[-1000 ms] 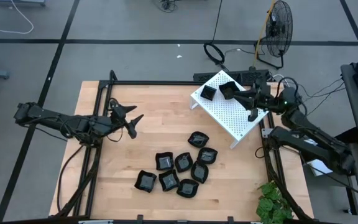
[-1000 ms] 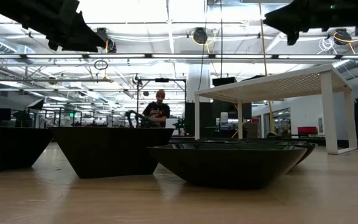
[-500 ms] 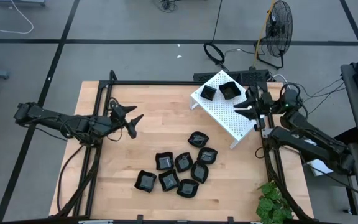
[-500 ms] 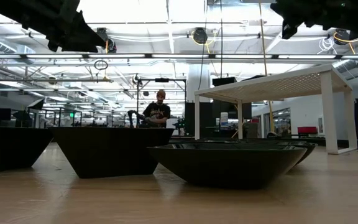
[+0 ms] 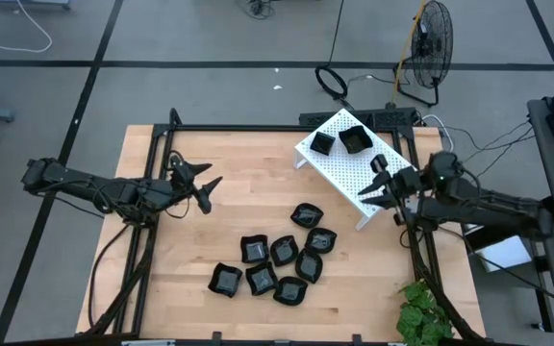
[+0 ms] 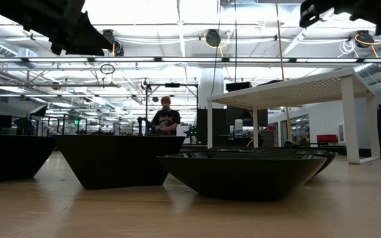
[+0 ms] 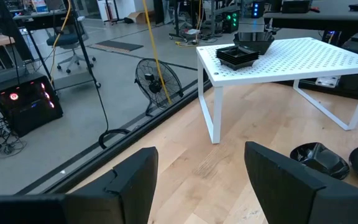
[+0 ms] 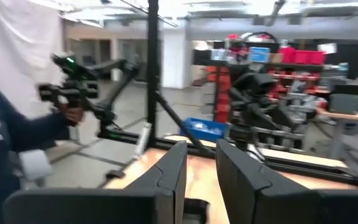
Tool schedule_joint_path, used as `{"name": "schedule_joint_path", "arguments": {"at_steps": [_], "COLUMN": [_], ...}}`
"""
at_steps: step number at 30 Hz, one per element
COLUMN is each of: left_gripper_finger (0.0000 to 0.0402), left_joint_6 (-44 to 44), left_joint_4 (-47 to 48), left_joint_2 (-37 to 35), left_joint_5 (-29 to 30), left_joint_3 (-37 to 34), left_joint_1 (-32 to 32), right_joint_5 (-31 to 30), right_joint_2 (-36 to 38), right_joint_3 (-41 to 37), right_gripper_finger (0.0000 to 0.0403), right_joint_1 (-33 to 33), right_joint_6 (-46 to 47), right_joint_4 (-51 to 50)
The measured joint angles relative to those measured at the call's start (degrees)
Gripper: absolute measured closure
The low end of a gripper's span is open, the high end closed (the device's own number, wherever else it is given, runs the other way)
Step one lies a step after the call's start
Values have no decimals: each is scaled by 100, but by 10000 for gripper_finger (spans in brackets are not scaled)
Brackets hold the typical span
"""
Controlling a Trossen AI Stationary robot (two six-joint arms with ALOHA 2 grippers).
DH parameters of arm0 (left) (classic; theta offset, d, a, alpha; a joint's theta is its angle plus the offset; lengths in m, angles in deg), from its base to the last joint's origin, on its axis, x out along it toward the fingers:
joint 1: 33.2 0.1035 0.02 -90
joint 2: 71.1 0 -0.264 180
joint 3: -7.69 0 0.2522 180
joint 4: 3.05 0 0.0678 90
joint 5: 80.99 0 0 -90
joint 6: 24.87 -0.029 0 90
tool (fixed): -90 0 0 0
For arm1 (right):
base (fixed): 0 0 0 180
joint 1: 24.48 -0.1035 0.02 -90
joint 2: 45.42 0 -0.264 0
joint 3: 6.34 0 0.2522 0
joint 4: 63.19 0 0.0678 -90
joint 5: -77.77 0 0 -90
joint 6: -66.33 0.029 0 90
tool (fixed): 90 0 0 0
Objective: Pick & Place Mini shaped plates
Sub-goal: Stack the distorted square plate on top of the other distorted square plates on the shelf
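The right gripper (image 5: 374,183) hangs over the near edge of the white perforated rack (image 5: 354,178), its fingers (image 8: 166,171) a narrow gap apart and holding nothing that shows. Two stacks of mini shaped plates (image 5: 339,140) sit on the rack's far end, touching or nearly so, well apart from this gripper. The rest — eight black dishes (image 5: 275,261) — lie bunched on the wooden table (image 5: 162,259) below and to the left of the rack, several rim to rim. The step in hand looks like a return trip for the next dish, and the one nearest the rack, at the top of the cluster (image 5: 306,214), seems the easiest target since it sits a little clear of the others. To do it well, the gripper should open wider, come down square over one free rim and pinch the wall — not wedge between two neighbours, where glossy dishes could slide or tip. The left gripper (image 5: 203,187) waits over bare wood on the left, fingers (image 7: 132,180) spread wide and empty. A person (image 8: 5,162) stands beyond the table.
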Motion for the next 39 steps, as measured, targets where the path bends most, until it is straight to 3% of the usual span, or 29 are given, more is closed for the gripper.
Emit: {"name": "schedule_joint_path", "arguments": {"at_steps": [6, 14, 26, 28, 34, 39], "left_gripper_finger": [158, 158, 158, 158, 158, 158], "left_joint_6": [-31, 4, 267, 525, 1177, 1377], "left_joint_4": [0, 2, 0, 0, 104, 880], "left_joint_2": [-2, 0, -2, -2, 461, 1786], "left_joint_5": [0, 0, -8, -308, -2181, -2527], "left_joint_3": [0, 0, 0, 0, 180, 787], "left_joint_1": [0, 0, 0, 0, -104, -427], "right_joint_5": [-656, -632, -631, -631, -631, -633], "right_joint_2": [557, 982, 1006, 1006, 1006, 1004], "right_joint_3": [-4, -4, -4, -4, -4, -4], "right_gripper_finger": [330, 330, 330, 330, 330, 330], "right_joint_1": [-88, -86, -86, -86, -86, -86], "right_joint_6": [-391, -258, -260, -281, -243, -154], "right_joint_4": [-614, -1042, -1025, -1026, -1028, -1026]}}
